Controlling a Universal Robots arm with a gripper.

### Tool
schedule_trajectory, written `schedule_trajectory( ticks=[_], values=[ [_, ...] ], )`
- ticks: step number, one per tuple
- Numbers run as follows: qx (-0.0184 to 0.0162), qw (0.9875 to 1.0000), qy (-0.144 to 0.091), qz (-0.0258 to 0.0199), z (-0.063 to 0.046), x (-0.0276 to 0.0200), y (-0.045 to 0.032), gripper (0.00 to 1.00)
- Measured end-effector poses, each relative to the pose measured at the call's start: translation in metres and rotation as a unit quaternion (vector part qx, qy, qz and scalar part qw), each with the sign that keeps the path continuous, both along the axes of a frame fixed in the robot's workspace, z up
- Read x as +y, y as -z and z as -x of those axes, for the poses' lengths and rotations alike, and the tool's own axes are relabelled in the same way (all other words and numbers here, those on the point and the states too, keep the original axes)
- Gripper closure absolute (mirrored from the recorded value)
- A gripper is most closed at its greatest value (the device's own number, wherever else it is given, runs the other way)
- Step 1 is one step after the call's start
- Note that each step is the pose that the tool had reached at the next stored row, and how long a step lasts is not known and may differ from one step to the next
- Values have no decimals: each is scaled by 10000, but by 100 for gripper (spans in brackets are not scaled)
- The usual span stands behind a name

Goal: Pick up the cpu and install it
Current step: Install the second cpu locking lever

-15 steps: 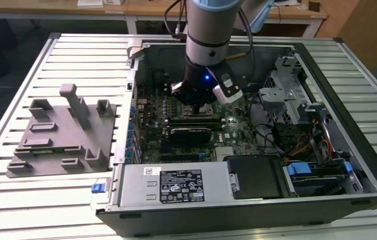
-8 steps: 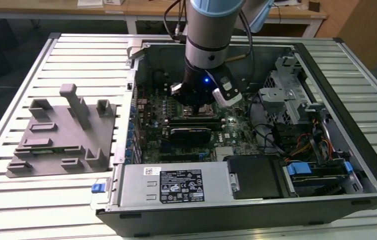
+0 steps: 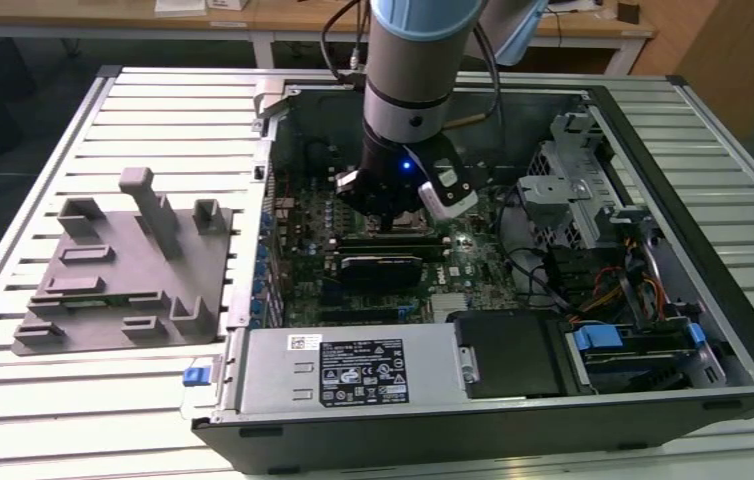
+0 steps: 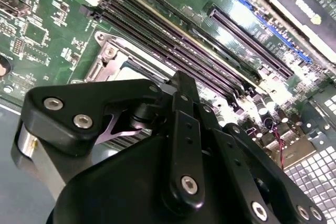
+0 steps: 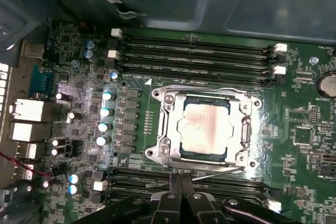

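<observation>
One cpu (image 5: 206,128) seated in socket (image 5: 167,129).

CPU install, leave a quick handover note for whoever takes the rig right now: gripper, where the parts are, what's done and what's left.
Gripper: fingers together, holding nothing, low inside the open computer case, just beside the socket.
Cpu: lying flat in the socket's metal frame on the motherboard, in the first wrist view.
Grey fixture: on the table, on the exterior view's left of the case.
Done: the cpu appears picked and placed.
Left: I cannot tell whether it is fully seated, or whether the frame is latched.
</observation>
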State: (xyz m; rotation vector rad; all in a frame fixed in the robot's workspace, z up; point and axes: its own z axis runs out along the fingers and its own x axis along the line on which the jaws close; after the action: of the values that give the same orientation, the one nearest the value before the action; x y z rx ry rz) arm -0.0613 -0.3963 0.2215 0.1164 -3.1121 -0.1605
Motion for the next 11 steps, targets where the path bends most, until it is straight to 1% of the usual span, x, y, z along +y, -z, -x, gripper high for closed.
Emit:
schedule_trajectory(
  ticks=[2,8,10,11],
  values=[
    [-1,10000,0,-20,13,1,16,89],
    [0,10000,-1,-53,27,0,97,89],
    [1,10000,-1,-85,33,-1,115,89],
    [0,9999,0,-116,37,-2,122,89]
  ],
)
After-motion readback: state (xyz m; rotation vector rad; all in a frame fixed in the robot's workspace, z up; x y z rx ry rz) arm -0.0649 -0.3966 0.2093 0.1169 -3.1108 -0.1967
